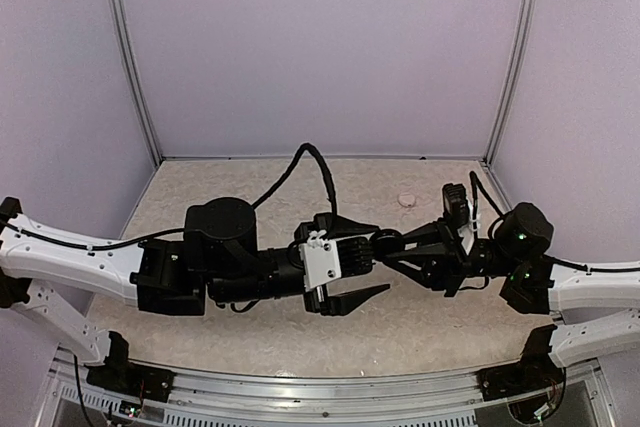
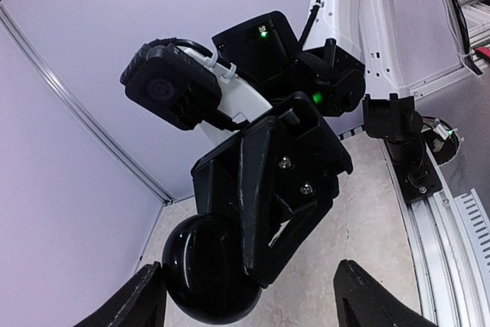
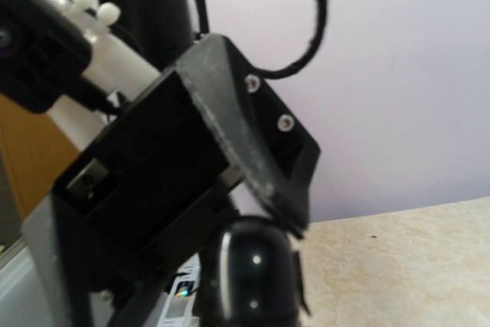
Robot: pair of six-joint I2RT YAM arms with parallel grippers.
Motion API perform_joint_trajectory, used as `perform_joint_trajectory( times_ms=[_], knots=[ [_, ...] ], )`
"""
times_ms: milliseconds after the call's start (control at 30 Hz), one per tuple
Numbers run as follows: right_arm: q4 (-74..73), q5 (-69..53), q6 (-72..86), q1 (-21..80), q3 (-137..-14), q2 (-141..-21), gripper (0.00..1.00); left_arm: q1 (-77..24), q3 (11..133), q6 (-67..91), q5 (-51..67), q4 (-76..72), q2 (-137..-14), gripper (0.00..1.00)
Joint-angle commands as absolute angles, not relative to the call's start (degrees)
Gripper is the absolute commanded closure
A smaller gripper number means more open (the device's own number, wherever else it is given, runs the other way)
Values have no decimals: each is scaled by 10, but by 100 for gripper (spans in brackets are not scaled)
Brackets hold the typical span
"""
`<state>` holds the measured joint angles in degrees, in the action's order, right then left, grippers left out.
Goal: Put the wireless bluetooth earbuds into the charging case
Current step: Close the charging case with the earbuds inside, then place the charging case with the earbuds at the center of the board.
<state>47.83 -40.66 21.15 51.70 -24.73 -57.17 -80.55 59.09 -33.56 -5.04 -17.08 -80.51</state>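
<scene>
Two robot arms meet in mid-air above a speckled bench (image 1: 430, 327). The right tool (image 1: 378, 245) appears closed on the charging case (image 2: 203, 277), a glossy black rounded puck pinched at its fingertips. The left tool (image 2: 249, 289) is spread wide and holds nothing, one finger on either side of the case and apart from it. No earbuds can be seen in any view. A pale pink round object (image 1: 406, 199) lies on the bench beyond the right tool.

This looks like a mid-air handover or a bracing of the case. The shell is smooth and curved, so it is likely to slip. The left tool should close slowly across the widest part, clear of the lid seam. The right tool should let go only once that grip looks firm.
</scene>
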Motion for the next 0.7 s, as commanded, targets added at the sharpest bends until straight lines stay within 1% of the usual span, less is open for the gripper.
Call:
perform_joint_trajectory(
  times_ms=[0, 100, 167, 333, 433, 533, 600, 667],
  knots=[
    [471, -364, 217, 513, -266, -571, 100, -803, 564, -338, -79, -182, -779, 23],
    [448, -345, 214, 513, -267, -573, 100, -797, 546, -353, -118, -184, -763, 20],
    [398, -331, 207, 513, -281, -581, 100, -784, 531, -336, -124, -191, -749, 20],
    [284, -294, 201, 501, -338, -635, 100, -718, 480, -217, -125, -244, -695, 19],
    [228, -308, 181, 486, -377, -691, 100, -697, 459, -162, -168, -259, -674, 18],
    [193, -312, 172, 466, -413, -757, 100, -678, 449, -104, -223, -257, -660, 12],
    [172, -318, 167, 450, -442, -810, 100, -664, 445, -69, -238, -246, -652, 8],
    [173, -323, 169, 435, -468, -865, 100, -651, 437, -38, -250, -243, -643, 2]
  ],
)
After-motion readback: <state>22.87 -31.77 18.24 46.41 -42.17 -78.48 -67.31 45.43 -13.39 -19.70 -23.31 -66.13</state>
